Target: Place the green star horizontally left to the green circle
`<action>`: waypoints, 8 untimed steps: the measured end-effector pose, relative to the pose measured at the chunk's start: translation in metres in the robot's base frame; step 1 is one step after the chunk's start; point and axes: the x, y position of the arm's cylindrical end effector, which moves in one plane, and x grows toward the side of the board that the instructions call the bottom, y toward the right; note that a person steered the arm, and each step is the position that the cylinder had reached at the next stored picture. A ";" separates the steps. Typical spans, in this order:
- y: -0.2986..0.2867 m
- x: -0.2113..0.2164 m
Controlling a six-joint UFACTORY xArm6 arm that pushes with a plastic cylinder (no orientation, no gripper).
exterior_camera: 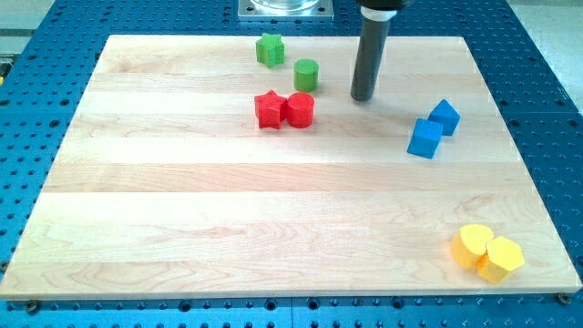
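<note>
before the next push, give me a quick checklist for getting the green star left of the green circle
1. My tip visible and on the board: ok.
2. Green star level with green circle: not ok, star sits nearer the view's top.
3. Star on circle's left: ok.
4. Tip placed behind star for pushing: not ok, it stands right of the circle.
5. Red star and red block close below circle: cannot tell if they interfere.
</note>
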 end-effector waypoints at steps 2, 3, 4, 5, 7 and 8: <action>-0.066 -0.011; -0.003 -0.057; -0.052 -0.090; -0.130 -0.090; -0.174 -0.130; -0.229 -0.074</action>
